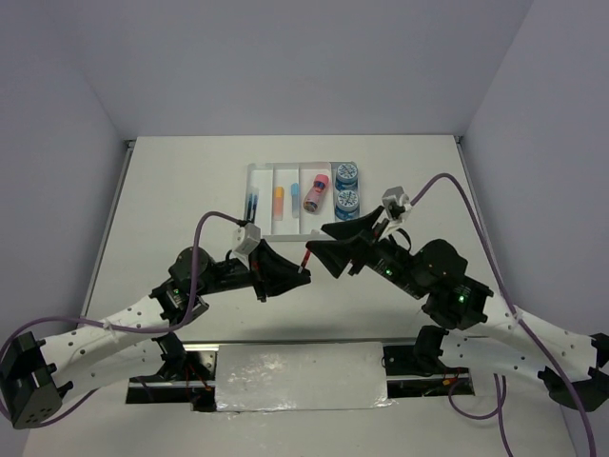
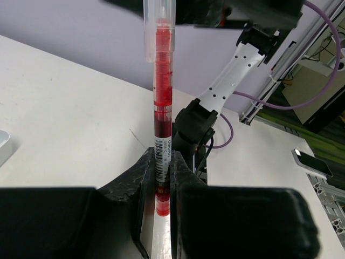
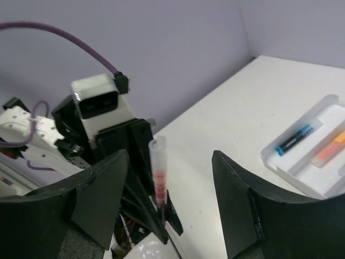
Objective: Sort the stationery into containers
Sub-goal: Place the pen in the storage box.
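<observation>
My left gripper [image 1: 301, 272] is shut on a red pen [image 1: 306, 258] with a clear cap and holds it above the table, in front of the tray. In the left wrist view the pen [image 2: 162, 102] stands upright between my fingers [image 2: 135, 178]. My right gripper [image 1: 322, 242] is open, and its jaws stand either side of the pen's capped end [image 3: 158, 170] without touching it. The clear tray [image 1: 257, 228] holds blue pens [image 1: 252, 205], an orange highlighter [image 1: 279, 194], a light-blue highlighter [image 1: 294, 190], a pink cylinder [image 1: 316, 193] and two blue jars [image 1: 346, 174].
The tray's near corner shows at the right of the right wrist view [image 3: 302, 172], with a blue pen [image 3: 294, 139] in it. The two arms meet nose to nose just in front of the tray. Purple cables loop above both wrists.
</observation>
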Action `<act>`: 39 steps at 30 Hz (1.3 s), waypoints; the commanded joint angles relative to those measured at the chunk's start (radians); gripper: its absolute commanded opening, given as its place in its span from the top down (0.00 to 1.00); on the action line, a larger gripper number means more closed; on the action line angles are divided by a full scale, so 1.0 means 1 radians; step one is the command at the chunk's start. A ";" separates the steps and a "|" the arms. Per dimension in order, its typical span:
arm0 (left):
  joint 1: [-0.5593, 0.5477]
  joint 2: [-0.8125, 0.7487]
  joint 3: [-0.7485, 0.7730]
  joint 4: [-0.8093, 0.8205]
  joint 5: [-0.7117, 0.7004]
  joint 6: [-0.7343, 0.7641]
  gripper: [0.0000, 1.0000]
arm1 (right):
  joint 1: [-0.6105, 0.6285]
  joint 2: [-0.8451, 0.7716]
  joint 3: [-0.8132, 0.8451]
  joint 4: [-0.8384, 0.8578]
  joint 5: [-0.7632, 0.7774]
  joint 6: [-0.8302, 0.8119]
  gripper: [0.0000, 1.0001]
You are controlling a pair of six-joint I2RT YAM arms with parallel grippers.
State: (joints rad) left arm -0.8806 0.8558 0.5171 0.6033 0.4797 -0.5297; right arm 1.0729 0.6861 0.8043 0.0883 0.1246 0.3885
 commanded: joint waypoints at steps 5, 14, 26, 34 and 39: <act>-0.004 0.014 0.008 0.096 0.031 -0.006 1.00 | 0.007 0.055 0.036 0.021 0.004 -0.013 0.46; -0.004 0.032 0.050 0.036 0.046 0.017 0.50 | 0.004 0.058 0.004 0.091 -0.113 -0.019 1.00; -0.004 0.057 0.149 -0.042 0.020 0.045 0.52 | 0.004 0.067 0.001 0.091 -0.203 -0.040 1.00; -0.003 0.089 0.146 -0.013 0.022 0.020 1.00 | 0.004 0.085 -0.028 0.134 -0.238 -0.020 1.00; 0.095 0.083 0.155 0.047 0.011 -0.044 1.00 | 0.004 0.220 -0.200 0.278 -0.315 0.061 1.00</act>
State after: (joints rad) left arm -0.8543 0.9257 0.6350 0.5327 0.5148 -0.5152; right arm 1.0554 0.7826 0.7029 0.2905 -0.0452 0.3763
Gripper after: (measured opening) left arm 0.143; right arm 0.202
